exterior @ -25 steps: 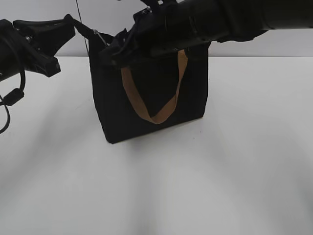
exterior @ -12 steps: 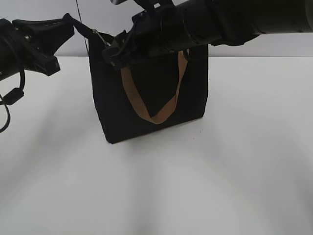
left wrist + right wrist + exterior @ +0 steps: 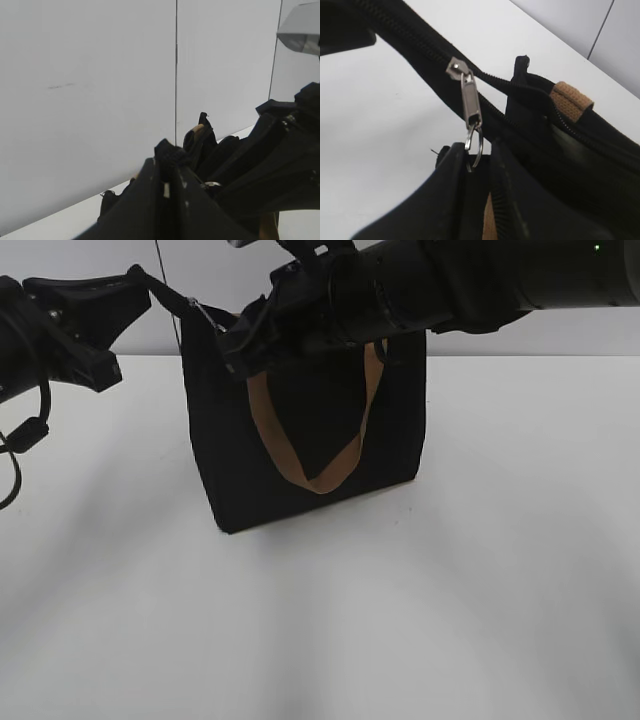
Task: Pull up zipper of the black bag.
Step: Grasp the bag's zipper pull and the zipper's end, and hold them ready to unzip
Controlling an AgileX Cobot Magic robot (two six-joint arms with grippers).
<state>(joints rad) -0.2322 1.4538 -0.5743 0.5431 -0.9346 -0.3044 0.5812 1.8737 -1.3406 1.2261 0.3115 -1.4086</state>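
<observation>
Since a second ago the right arm has shifted only slightly at the bag's top rim, while the bag and the left arm look unchanged.

The zipper (image 3: 485, 97) runs as a dark toothed line along the top rim of the black bag (image 3: 310, 450), which stands upright on the white table (image 3: 450, 620) toward the far side, slightly left of centre. In the right wrist view its silvery pull tab (image 3: 470, 102) hangs down from the slider, and the ring (image 3: 474, 142) at its lower end dips into the slot between the fingers of the right gripper (image 3: 477, 155). The jaws are still closing around that ring, so the right gripper is not yet clenched on it, though the actual contact is hidden in the slot.

The left gripper (image 3: 140, 285) is at the bag's far-left top corner; a strip of black fabric stretches from its tip to the corner, so it seems to be pinching the zipper's end tail and holding it taut. The left wrist view shows its fingers (image 3: 165, 190) closed close together, with the held thing not clearly visible.

The relation that matters is that the zipper's long axis runs along the rim from left to right. The slider sits near the left end, just beside the left gripper's hold, with the right gripper directly below the tab. My judgement is that the pull should follow that axis, away from the left gripper.

One tan strap handle (image 3: 315, 430) hangs down the bag's near face.
</observation>
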